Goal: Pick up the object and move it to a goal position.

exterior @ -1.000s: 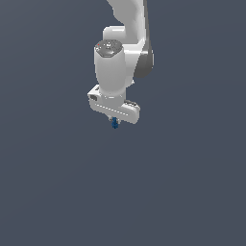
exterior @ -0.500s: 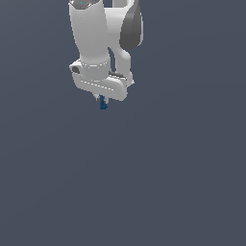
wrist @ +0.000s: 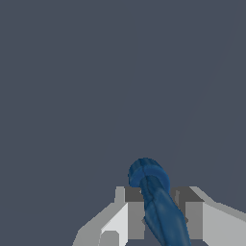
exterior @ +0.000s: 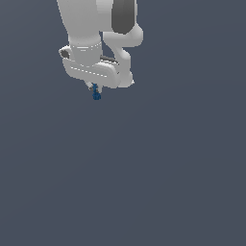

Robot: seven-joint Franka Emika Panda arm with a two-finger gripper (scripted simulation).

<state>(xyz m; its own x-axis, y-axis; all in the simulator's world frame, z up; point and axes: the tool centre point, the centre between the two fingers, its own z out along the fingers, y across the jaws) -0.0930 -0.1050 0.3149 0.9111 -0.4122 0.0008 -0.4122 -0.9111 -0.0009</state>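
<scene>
The object (exterior: 96,94) is a small dark blue item hanging just under the white robot hand in the exterior view. My gripper (exterior: 95,89) is shut on it, with the fingers mostly hidden by the hand. In the wrist view the object (wrist: 156,202) looks like a blue rod with a rounded ribbed head, clamped between the two grey fingertips (wrist: 136,214), with the gripper (wrist: 161,211) closed around its shaft. The object's head sticks out past the fingertips. No goal mark shows in either view.
Only a plain dark grey-blue background lies around and below the arm. The white arm link with its dark grey joint (exterior: 123,17) fills the top of the exterior view.
The arm has carried the object upward and toward the exterior view's left, and it now appears larger and closer. The grip on the object is unchanged.
</scene>
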